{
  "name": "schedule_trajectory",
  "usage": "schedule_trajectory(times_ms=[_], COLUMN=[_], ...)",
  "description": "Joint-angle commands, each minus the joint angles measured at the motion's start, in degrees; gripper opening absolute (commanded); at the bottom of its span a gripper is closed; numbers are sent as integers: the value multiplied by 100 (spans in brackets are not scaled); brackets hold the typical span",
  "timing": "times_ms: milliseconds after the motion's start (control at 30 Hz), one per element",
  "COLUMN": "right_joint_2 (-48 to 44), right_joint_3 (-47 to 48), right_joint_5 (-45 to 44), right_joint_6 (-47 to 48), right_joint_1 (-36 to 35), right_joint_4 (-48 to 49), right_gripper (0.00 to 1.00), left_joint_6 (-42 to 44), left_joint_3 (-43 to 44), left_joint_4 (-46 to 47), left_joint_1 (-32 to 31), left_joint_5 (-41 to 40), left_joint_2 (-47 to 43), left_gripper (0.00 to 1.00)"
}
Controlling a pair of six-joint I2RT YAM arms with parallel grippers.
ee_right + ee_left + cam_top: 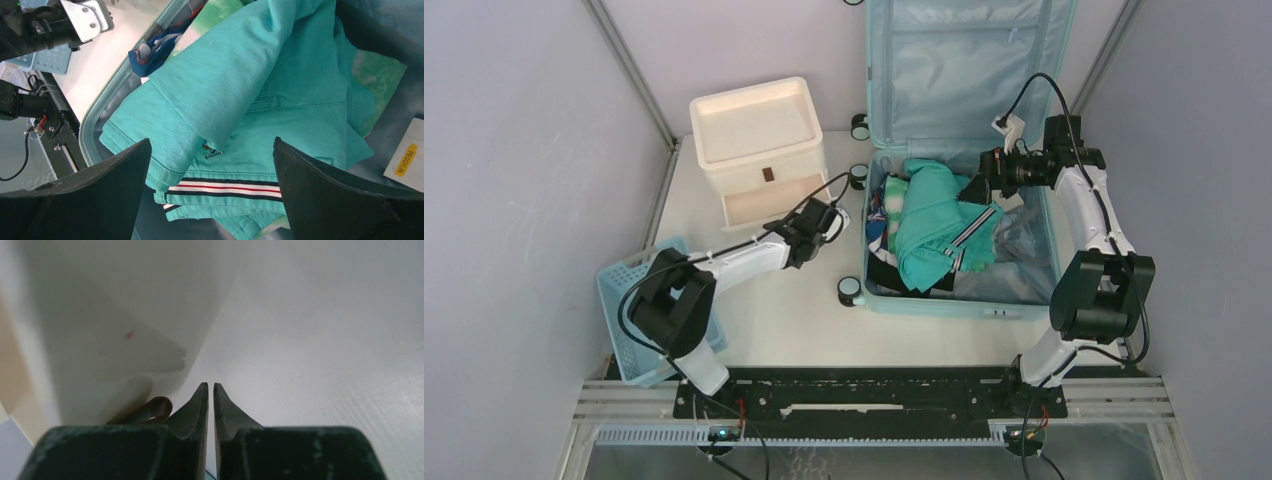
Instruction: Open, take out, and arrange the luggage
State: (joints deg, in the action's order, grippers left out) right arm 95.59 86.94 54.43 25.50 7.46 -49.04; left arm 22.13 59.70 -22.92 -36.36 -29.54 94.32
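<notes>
The light-blue suitcase (944,304) lies open at the right, its lid (959,70) standing up at the back. A teal shirt (934,222) with a black, white and red striped band (230,186) lies on top of other clothes inside. My right gripper (980,188) hovers over the shirt (240,90), jaws wide open and empty (210,150). My left gripper (835,219) is shut and empty (210,386), low over the table beside the white drawer unit (100,330), near its brown handle (150,410).
The white drawer unit (759,140) stands at the back left with its lower drawer (759,205) pulled out. A blue lattice basket (624,295) sits at the near left under the left arm. A white card with a yellow label (407,162) lies in the suitcase.
</notes>
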Motion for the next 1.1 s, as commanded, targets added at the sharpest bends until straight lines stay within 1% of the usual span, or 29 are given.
schedule_trajectory(times_ms=[0,233,500,667,767,900,1000,1067], right_joint_2=[1,12,11,2,10,6,-5,-5], right_joint_3=[61,43,25,25,33,43,34,32], right_joint_5=[23,15,21,6,6,4,-2,-3], right_joint_6=[70,87,91,102,112,105,110,113], right_joint_1=[9,26,77,89,89,89,97,106], right_joint_4=[149,146,140,121,122,122,122,122], right_gripper=[100,100,100,100,100,100,100,100], left_joint_6=[426,715,1061,1249,1280,1300,1299,1270], left_joint_3=[332,351,60,-36,25,123,200,210], left_joint_4=[155,698,1495,1861,1889,1884,1803,1742], left_joint_1=[-5,7,14,61,128,256,356,417], left_joint_5=[-280,-518,-943,-1146,-1078,-971,-815,-605], left_joint_2=[201,565,823,819,807,811,795,740], left_gripper=[11,13,15,25,30,34,33,31])
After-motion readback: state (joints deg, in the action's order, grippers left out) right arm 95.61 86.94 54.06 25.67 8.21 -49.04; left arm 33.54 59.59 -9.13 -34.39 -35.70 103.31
